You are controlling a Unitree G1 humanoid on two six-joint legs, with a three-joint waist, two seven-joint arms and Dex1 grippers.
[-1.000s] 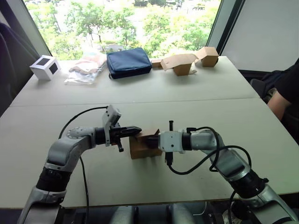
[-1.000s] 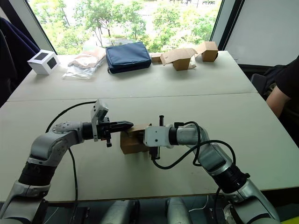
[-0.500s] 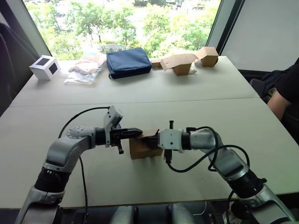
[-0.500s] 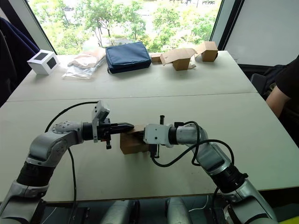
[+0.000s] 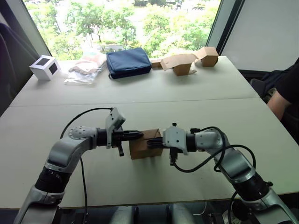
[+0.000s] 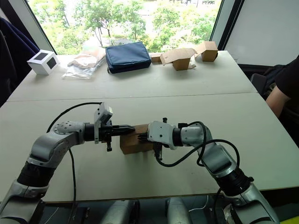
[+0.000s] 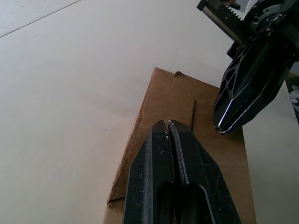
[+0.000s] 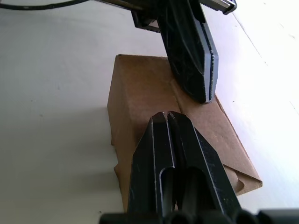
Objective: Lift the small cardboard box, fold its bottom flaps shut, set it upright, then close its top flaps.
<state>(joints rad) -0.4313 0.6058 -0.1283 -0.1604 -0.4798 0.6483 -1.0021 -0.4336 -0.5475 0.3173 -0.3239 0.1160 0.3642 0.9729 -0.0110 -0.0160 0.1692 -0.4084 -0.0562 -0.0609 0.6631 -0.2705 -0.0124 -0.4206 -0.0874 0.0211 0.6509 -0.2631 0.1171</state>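
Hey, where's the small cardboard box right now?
The small cardboard box stands on the near table, centre of the eye views, between the left gripper and the right gripper.

Colour rundown: the small cardboard box is plain brown corrugated, no print on it, and it sits on a pale beige table, with the left gripper and right gripper both glossy black on silver-grey arms with white housings and black cables. Further back there's a navy blue pouch, a white cube with a dark window on two faces, a clear plastic bag with tan stuff inside, and more brown cardboard boxes. Bright green trees show behind.
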